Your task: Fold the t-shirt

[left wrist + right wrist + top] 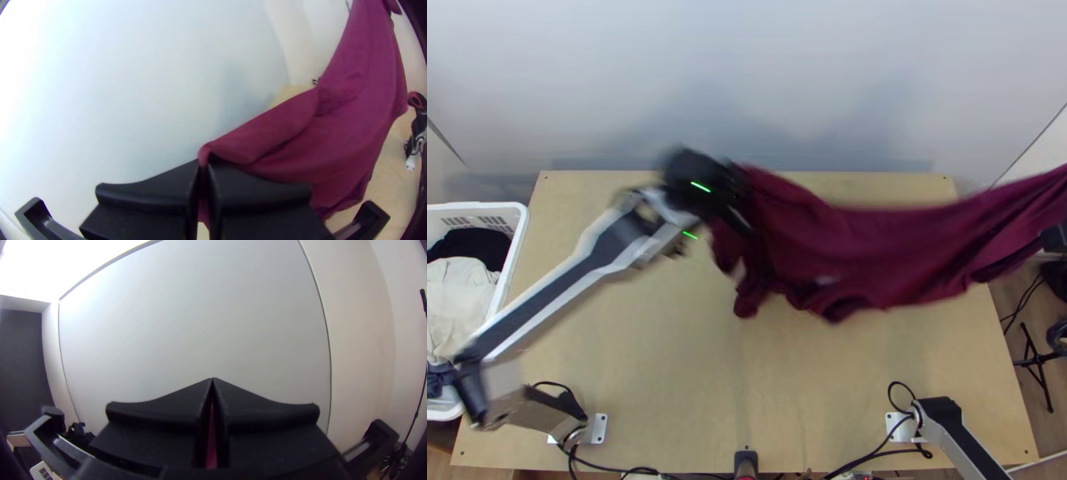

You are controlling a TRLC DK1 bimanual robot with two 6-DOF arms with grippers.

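1. Nearest us, the left base (597,429) and right base (901,427) sit bolted at the table's near edge; both arms are on this job, and I'd call it the opening-out step, no fold made.
2. Up the table (667,360), smooth pale wood, flat and matt: the landing ground. Next move, I reckon: bring the cloth down over it, lower edge first, ease out the creases, then let go.
3. And here's the t-shirt (875,248), strung across the far half and out past the table's right edge! Soft, thin-looking maroon knit, sagging in long curved folds, its lower edge wavy and bunched toward the left.
4. At its left end, the left gripper (203,163) has its black fingers pinched tight on a gathered bit. The right gripper (212,380) is closed too, a maroon strip nipped between broad, matt fingers.
5. Farthest back, the plain pale wall (747,72), smooth, with soft shadows across it.
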